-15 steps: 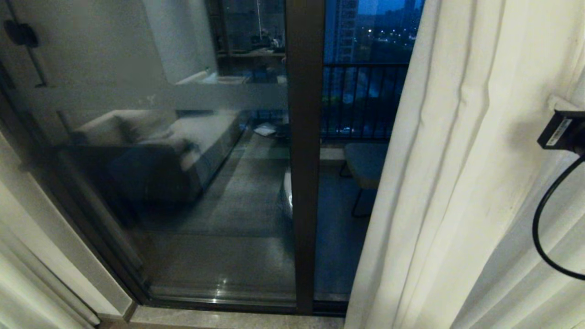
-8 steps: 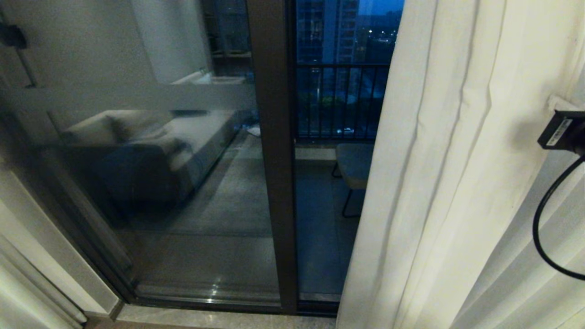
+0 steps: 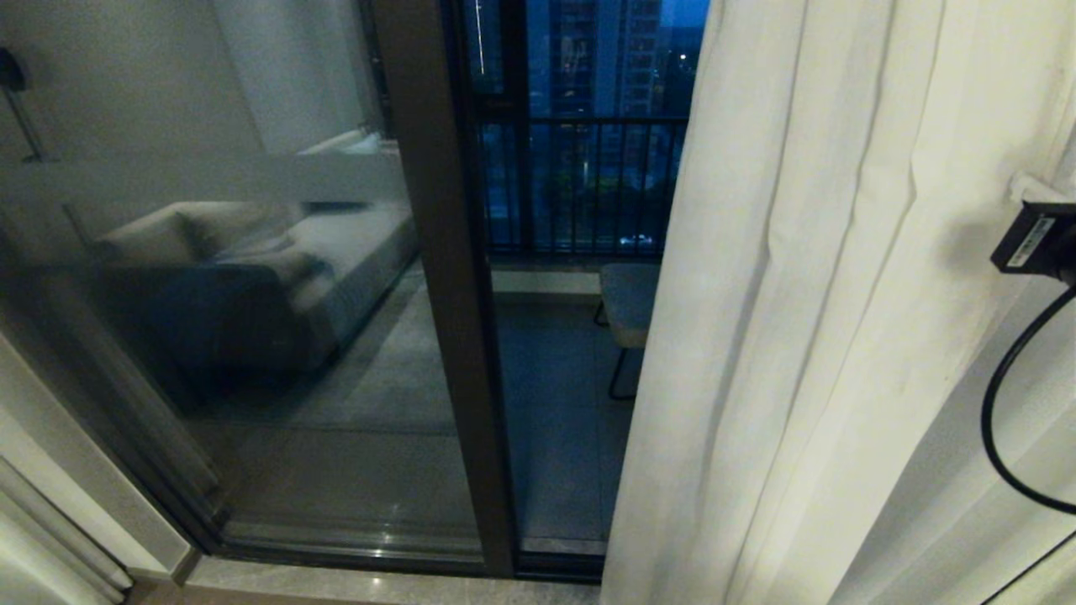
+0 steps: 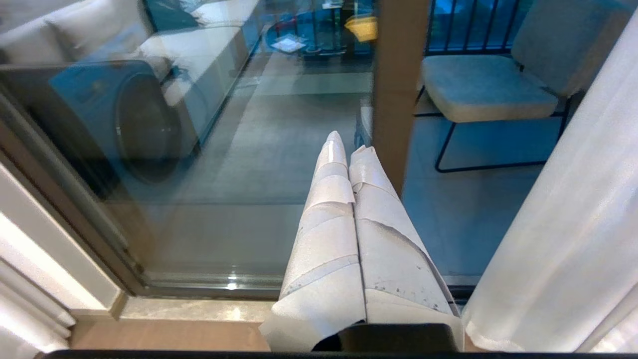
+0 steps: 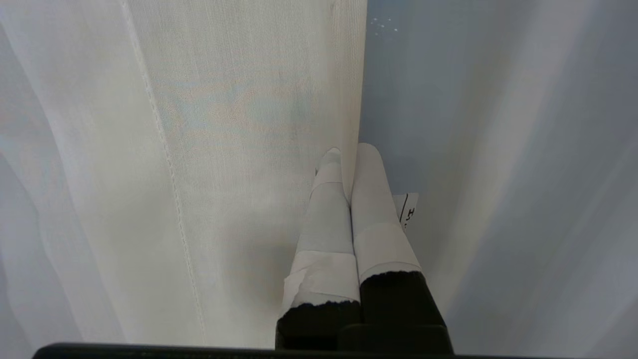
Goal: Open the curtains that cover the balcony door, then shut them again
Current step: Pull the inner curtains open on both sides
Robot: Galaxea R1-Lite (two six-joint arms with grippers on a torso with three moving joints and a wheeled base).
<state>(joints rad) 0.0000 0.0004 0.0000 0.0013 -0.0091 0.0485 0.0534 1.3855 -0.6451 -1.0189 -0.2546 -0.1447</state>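
The right gripper [image 5: 346, 152] has both taped fingers pressed together, pinching a fold of one of the curtains [image 5: 239, 124], whose fabric hangs all around it. The left gripper [image 4: 346, 142] is pressed together on nothing. Beyond its tips stands the balcony door [image 4: 396, 89], then one chair [image 4: 486, 85] outside.

No legible text. White label [image 3: 1029, 242] on black device beside the curtain [image 3: 807, 336]: print unreadable. Small tag [image 5: 407, 210] beside right gripper [image 5: 349, 154]: partial, illegible marks.
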